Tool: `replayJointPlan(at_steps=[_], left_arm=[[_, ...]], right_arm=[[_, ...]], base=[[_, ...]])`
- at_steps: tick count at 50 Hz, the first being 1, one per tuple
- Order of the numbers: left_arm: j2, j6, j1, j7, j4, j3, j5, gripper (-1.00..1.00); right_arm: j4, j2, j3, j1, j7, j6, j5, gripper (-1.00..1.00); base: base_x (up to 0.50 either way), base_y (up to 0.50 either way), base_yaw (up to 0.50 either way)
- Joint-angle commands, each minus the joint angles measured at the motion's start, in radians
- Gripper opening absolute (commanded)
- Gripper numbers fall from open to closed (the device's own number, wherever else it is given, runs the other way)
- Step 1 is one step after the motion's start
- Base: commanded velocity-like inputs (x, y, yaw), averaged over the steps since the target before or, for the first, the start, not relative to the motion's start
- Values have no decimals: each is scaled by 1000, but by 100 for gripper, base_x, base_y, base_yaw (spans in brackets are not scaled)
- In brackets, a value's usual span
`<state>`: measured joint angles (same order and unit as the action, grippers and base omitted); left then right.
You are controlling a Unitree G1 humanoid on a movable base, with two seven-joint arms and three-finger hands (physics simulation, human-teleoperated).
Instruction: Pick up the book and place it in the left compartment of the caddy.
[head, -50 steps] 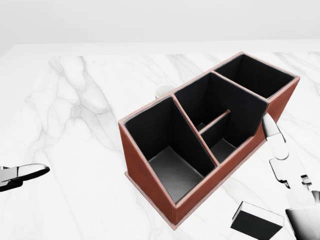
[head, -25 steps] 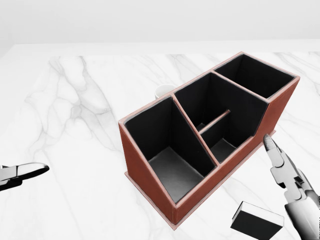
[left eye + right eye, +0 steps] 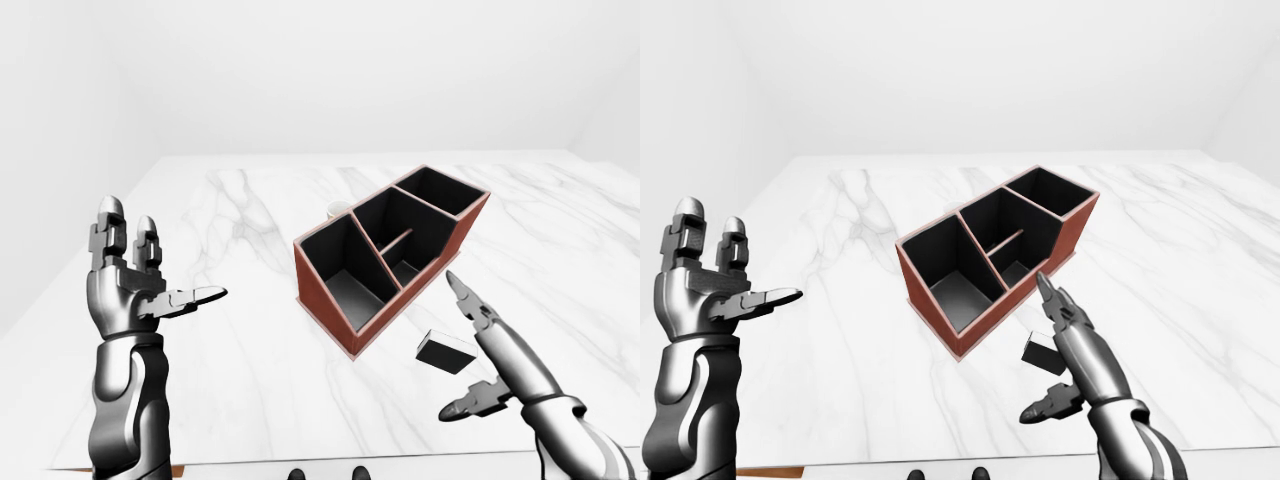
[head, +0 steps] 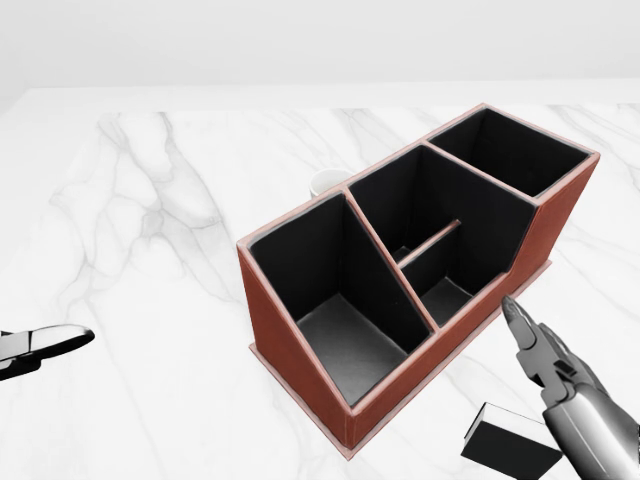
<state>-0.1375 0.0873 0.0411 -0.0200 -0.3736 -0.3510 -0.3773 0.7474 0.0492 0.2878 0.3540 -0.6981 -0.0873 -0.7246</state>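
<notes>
Head view: book (image 4: 510,445) cut off by bottom edge, its right part behind the right hand (image 4: 565,400), itself cut at lower right corner. Left hand (image 4: 45,345) only a fingertip at the left edge there. Small white object (image 4: 325,182) mostly hidden behind the caddy (image 4: 300,340) wall, upper centre; can't tell what it is. Right-eye view: book (image 3: 1038,352) partly covered by right hand. Caddy's far-right compartment floor not visible in any view.
</notes>
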Motion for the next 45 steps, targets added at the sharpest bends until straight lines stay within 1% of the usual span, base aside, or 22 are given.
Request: replayJointPlan(at_steps=[1, 6, 11, 21, 27, 35, 41, 45], left_arm=[[1, 0, -3, -1, -1, 0, -1, 100], [2, 0, -3, -1, 1, 4, 3, 100], [3, 0, -2, -1, 0, 3, 4, 100], [2, 0, -2, 2, -5, 3, 5, 100], [4, 0, -3, -1, -1, 6, 8, 100], [4, 0, -2, 0, 1, 5, 9, 100], [7, 0, -2, -1, 8, 13, 16, 100], [5, 0, -2, -1, 7, 10, 14, 100]], right_arm=[[-27, -23, -16, -13, 0, 0, -55, 100], [-34, -37, 16, -12, 0, 0, -67, 100], [-47, -32, 64, -14, 0, 0, -62, 100], [-69, -22, 117, -10, 0, 0, -68, 100], [-110, -22, 146, -6, 0, 0, -74, 100], [-198, -43, 200, -16, 0, 0, -71, 100], [-218, -44, 202, -25, 0, 0, -72, 100], [-246, -65, 204, -44, 0, 0, -77, 100]], base=[[0, 0, 0], [0, 0, 0], [0, 0, 0], [0, 0, 0], [0, 0, 0], [0, 0, 0], [0, 0, 0], [0, 0, 0]])
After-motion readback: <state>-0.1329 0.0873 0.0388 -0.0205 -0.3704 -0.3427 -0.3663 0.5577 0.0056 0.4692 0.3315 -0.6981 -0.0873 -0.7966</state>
